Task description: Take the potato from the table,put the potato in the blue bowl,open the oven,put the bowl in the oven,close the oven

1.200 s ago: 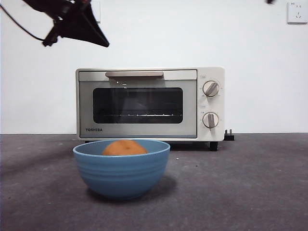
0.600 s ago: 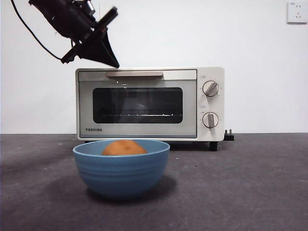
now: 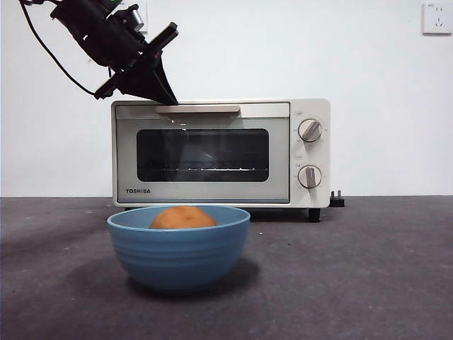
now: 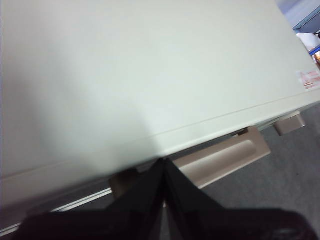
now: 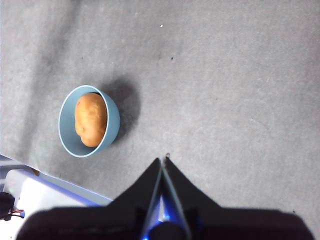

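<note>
Hovering over the oven [image 3: 221, 153], the left gripper [image 3: 168, 99] points its jaws down at the top front edge, tips pressed together into one wedge with nothing between them. From the left wrist view the closed tips sit just above the near end of the beige bar handle [image 4: 222, 160], with the oven's cream top filling most of the frame. The door is shut.

That handle looks like the one sensible place to take hold: a stiff, smooth bar standing proud of the door, probably a bit slick, so I'd judge a hook over the top or a pinch near its end and a downward pull. The oven looks heavy enough to stay put, though a hard tug could drag it.

In front of the oven, well apart from it, the blue bowl [image 3: 178, 247] stands upright on the table [image 3: 368, 283] with the potato [image 3: 182, 217] lying inside. The bowl looks rigid and light, its wall smooth; the rim is the likely grip.

The right gripper [image 5: 164, 161] waits high above the table, off to the bowl's side, jaws closed and empty.
</note>
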`<action>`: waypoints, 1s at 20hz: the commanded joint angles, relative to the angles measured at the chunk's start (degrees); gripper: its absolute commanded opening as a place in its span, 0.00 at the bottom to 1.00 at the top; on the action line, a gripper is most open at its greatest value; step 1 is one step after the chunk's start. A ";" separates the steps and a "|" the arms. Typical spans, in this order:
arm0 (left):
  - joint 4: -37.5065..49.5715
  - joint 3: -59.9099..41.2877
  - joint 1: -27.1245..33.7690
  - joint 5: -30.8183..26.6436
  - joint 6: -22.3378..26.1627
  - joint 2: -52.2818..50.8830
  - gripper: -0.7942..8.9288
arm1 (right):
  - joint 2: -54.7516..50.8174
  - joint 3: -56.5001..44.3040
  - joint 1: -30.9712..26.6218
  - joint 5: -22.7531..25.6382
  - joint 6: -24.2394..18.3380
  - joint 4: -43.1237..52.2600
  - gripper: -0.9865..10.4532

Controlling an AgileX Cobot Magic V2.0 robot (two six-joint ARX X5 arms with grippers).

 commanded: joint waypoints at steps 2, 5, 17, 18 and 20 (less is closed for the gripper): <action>-4.31 -0.22 -1.16 -3.87 2.97 1.16 0.08 | -0.09 -0.55 0.02 -0.28 -0.26 0.61 0.08; -8.37 -0.22 -3.39 -10.56 8.79 1.16 0.08 | -0.09 -0.55 0.02 -0.28 -0.17 0.09 0.09; 3.48 -19.71 -9.05 -15.45 7.48 -4.46 0.08 | -15.15 -0.52 0.02 3.26 0.74 -6.08 0.09; 5.86 -22.88 -9.03 -16.20 6.45 -5.88 0.08 | -16.70 -0.52 0.02 3.26 1.60 -6.34 0.09; 9.22 -28.37 -9.03 -17.40 5.99 -8.63 0.08 | -18.91 -0.52 0.02 3.26 2.84 -6.14 0.09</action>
